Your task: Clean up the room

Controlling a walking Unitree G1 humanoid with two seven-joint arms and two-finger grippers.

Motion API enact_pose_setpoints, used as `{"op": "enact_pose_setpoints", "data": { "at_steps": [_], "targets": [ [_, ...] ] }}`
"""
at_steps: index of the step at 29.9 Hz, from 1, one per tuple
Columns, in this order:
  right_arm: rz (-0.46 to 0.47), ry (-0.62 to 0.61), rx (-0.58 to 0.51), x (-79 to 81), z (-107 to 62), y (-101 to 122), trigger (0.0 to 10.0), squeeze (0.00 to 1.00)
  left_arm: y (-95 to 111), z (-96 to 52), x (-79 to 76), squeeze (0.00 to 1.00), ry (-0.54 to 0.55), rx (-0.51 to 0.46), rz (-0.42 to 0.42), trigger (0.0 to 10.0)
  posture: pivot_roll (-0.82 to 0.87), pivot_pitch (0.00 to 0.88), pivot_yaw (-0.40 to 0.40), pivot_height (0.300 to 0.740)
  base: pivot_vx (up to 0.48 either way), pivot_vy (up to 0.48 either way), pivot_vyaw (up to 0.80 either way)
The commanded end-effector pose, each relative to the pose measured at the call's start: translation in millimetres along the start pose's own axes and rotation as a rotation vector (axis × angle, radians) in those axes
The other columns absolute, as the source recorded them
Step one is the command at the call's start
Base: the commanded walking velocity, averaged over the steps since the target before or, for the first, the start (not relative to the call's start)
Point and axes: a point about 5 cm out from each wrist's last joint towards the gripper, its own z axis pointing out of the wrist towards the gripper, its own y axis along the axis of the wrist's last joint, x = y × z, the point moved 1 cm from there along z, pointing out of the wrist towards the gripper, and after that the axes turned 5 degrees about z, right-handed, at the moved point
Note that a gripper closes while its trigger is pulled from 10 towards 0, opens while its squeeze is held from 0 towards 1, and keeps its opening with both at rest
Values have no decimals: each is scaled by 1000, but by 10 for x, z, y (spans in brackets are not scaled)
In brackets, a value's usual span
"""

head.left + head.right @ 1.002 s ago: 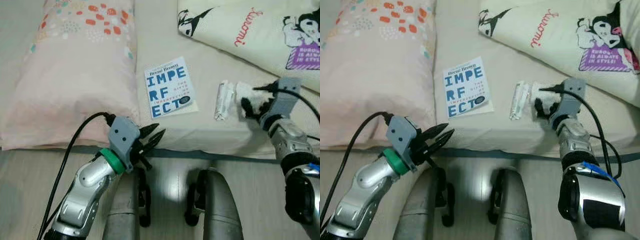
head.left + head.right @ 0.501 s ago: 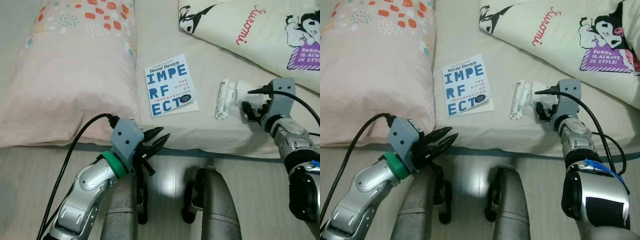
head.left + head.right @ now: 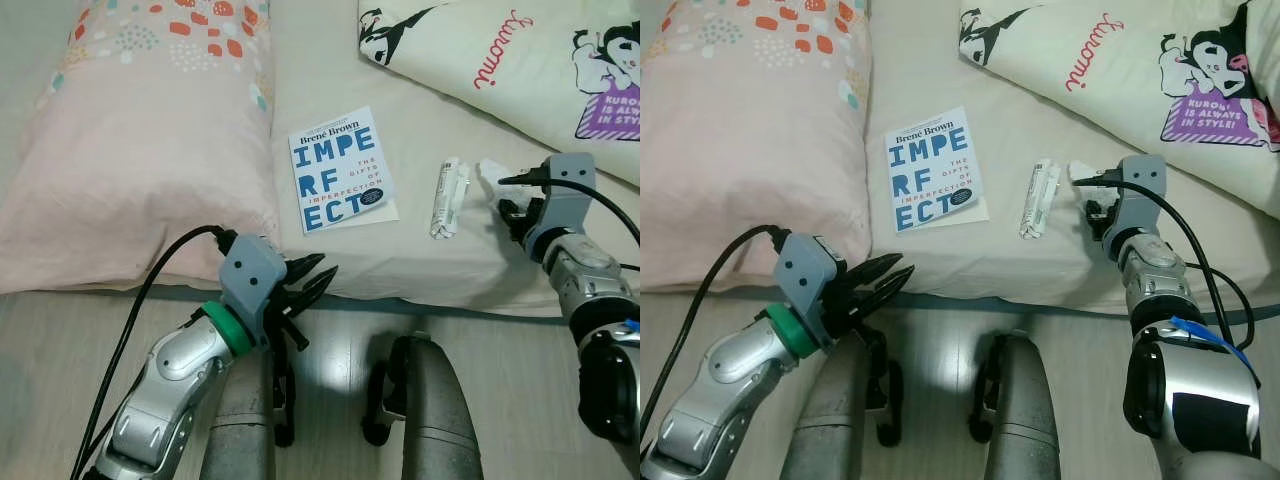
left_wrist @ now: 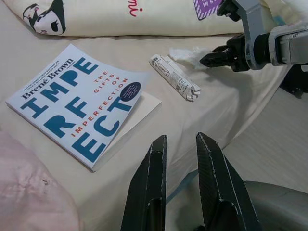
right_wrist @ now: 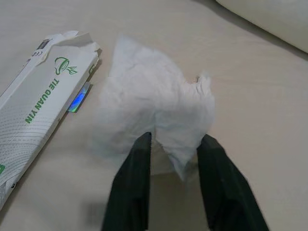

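The cleanup looks barely begun: the crumpled white tissue [image 5: 156, 108] lies on the bed [image 3: 420, 255] just right of the flattened tea box [image 3: 447, 198], and the book [image 3: 338, 170] sits further left of that box, beside the pink pillow [image 3: 150, 150], all yet to be cleared. The right hand [image 5: 175, 185] is released, its fingers straddling the tissue's near edge without gripping it. The left hand [image 3: 305, 285] hovers slightly parted at the bed's edge, below the book, holding nothing.

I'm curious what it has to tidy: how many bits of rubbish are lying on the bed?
2. A crumpled white tissue lies at the right gripper, and a flattened white tea packet with green lettering lies beside it, toward the blue-lettered paperback book. More may be hidden.
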Motion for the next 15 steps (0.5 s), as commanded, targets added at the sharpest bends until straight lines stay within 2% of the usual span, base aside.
{"op": "enact_pose_setpoints", "data": {
  "at_steps": [1, 9, 12, 15],
  "targets": [
    [4, -13, 34, -52, -32, -104, 0, 0, -39, -31, -30, 0, -17, 19, -13, 10000, 261, 392, 100, 627, 0, 0, 0],
    [8, -15, 27, -56, -31, -90, 0, 0, -36, -39, -6, 0, -10, 23, -5, 10000, 257, 380, 96, 627, 0, 0, 0],
    [33, -14, 10, -10, -8, -47, 0, 0, -43, -46, 7, 0, -10, 23, -1, 10000, 237, 368, 92, 627, 0, 0, 0],
    [44, 6, -2, 110, 28, -17, 0, 0, -34, -37, -19, 0, -21, 16, -4, 10000, 212, 347, 89, 627, 0, 0, 0]
  ]
}}
